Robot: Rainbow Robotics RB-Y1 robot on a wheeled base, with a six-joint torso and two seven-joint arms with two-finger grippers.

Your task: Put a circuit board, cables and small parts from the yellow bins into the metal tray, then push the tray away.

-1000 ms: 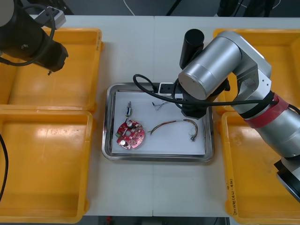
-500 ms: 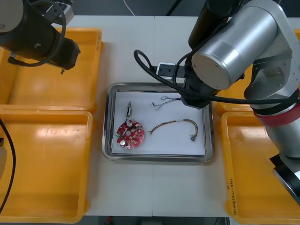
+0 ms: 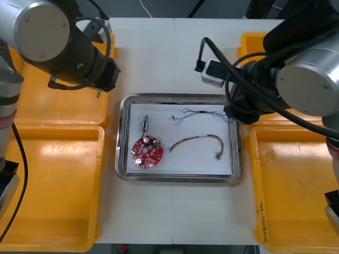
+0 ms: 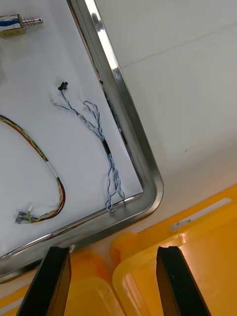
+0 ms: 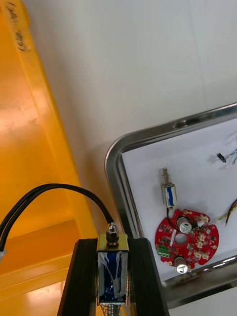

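White table (image 3: 175,53), tray (image 3: 123,159) dead centre, yellow bins (image 3: 53,174) either side. Loading looks mostly done to me. The tray already has the circuit board (image 3: 146,152), a small metal part (image 3: 144,125) just beside it, the blue and white cable (image 3: 201,112) along the far edge and the red and yellow cable (image 3: 196,139) curled in the middle.

My left gripper (image 5: 112,247) is clamped on a second metal part (image 5: 112,271) with a black cable (image 5: 59,190) looping off its top, by the tray's far left corner, so I'd guess that goes in next. My right gripper (image 4: 112,256) is wide open and holding nothing, by the far right corner.

Bins look bare where I can see them. Tray not pushed yet.
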